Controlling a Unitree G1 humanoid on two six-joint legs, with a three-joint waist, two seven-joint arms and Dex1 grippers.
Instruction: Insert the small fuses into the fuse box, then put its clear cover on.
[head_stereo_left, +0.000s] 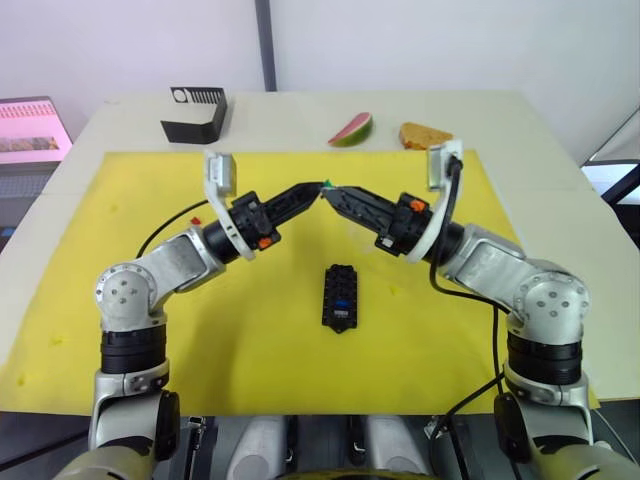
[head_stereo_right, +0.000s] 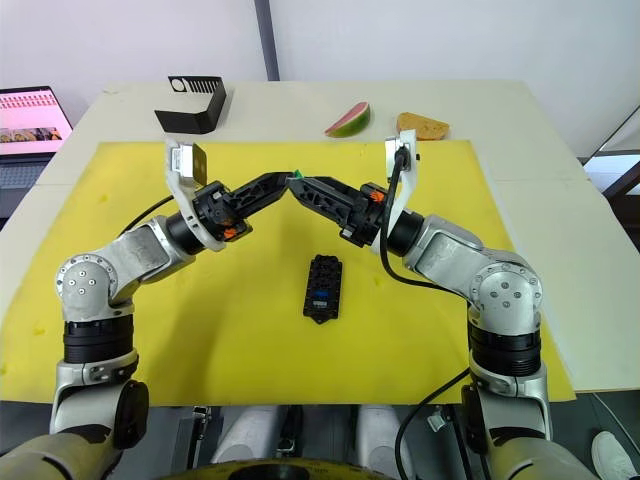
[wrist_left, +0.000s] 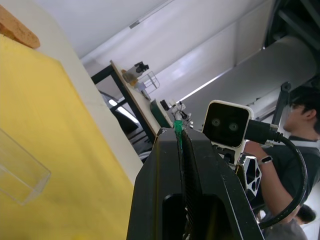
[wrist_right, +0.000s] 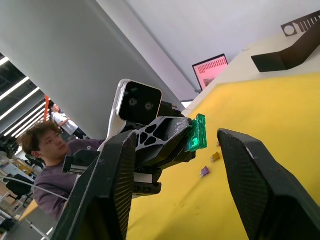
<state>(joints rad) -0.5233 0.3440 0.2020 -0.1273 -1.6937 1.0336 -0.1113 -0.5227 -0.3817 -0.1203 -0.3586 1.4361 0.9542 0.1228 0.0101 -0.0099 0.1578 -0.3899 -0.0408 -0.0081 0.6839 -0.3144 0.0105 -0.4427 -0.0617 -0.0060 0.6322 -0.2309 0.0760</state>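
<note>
The left gripper (head_stereo_left: 318, 187) is pinched shut on a green fuse (wrist_right: 198, 132), held up in the air above the yellow mat (head_stereo_left: 130, 220), and the right gripper (head_stereo_left: 332, 193) faces it tip to tip with its two black fingers (wrist_right: 255, 175) spread wide on either side of the fuse, gripping nothing. This looks like a hand-over between the arms, and doing it well would mean the right fingers closing squarely on the fuse's plastic body before the left lets go, leaving the blades free and pointing toward the slots. The fuse box (head_stereo_left: 340, 295) lies flat on the mat, nearer the robot than the two grippers and well below them, with something blue in one of its slots. An amber fuse (wrist_right: 215, 156) and a violet fuse (wrist_right: 204, 171) lie loose on the mat, and the clear cover (wrist_left: 20, 175) rests on it too, apart from the box. The mat covers a pale table (head_stereo_left: 300, 115); at its far side sit a black angular holder (head_stereo_left: 195, 113), a watermelon slice (head_stereo_left: 351, 130) and a piece of bread (head_stereo_left: 425, 135). A laptop screen (head_stereo_right: 30, 118) glows off to the left, and people sit in the room beyond
</note>
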